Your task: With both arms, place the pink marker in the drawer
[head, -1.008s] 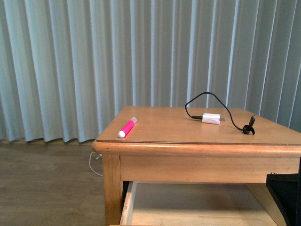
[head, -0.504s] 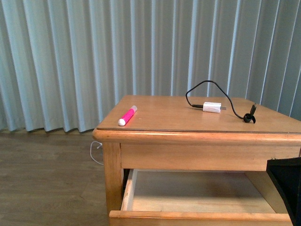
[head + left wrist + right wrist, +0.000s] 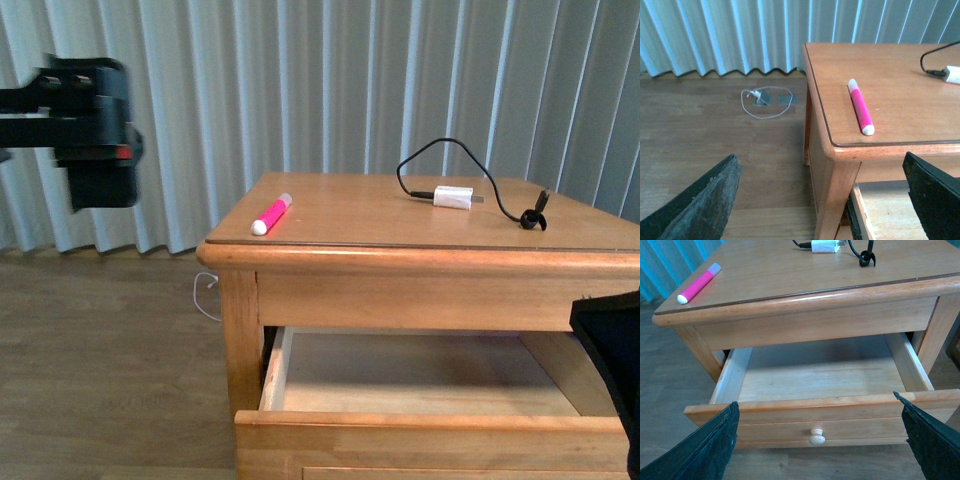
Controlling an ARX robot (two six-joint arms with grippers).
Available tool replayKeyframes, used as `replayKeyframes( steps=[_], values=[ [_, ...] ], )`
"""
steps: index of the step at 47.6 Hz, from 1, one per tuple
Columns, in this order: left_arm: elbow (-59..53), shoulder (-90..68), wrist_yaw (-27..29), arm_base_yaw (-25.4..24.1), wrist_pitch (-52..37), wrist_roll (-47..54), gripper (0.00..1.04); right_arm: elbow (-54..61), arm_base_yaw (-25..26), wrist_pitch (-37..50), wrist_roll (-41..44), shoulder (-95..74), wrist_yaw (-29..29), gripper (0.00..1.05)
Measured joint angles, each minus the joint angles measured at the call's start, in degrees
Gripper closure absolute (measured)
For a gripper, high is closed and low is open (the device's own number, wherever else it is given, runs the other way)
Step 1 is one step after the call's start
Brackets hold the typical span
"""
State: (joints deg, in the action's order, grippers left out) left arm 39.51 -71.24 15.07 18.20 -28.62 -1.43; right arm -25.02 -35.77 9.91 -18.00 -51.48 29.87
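Drawer (image 3: pixel 430 432) sits pulled out under the surface (image 3: pixel 380 215), so the drop spot looks ready. Pink marker (image 3: pixel 271 214) lies flat near the surface's front-left corner, white rounded end toward the robot, pale cap away. Left tool (image 3: pixel 820 159) is spread wide and empty, facing it, probably lining up the pick. Right tool (image 3: pixel 816 400) gapes empty by the drawer front.

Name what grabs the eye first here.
The slim bright pink marker lies near the left edge of the light-wood nightstand top, the one vivid colour. Below, the wide light-wood drawer stands pulled open, its inside bare. A white charger plug with black cable sits toward the top's back right.
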Motion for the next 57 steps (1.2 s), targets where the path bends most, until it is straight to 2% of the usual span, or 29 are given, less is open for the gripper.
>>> replayKeyframes(
  steps=[13,21,35,57],
  values=[
    [18.62,-20.68,3.15,4.11,4.92,0.33,0.06,0.00,0.00,0.00,0.00,0.00,0.00,0.08],
    [27.76,-29.24,5.79,4.90,10.82,-0.81,0.06,0.00,0.00,0.00,0.00,0.00,0.00,0.08],
    [36.30,-38.14,8.04,6.64,13.49,-1.20,0.06,0.00,0.00,0.00,0.00,0.00,0.00,0.08],
    [44.06,-42.88,10.29,7.34,18.56,-0.59,0.06,0.00,0.00,0.00,0.00,0.00,0.00,0.08]
  ],
)
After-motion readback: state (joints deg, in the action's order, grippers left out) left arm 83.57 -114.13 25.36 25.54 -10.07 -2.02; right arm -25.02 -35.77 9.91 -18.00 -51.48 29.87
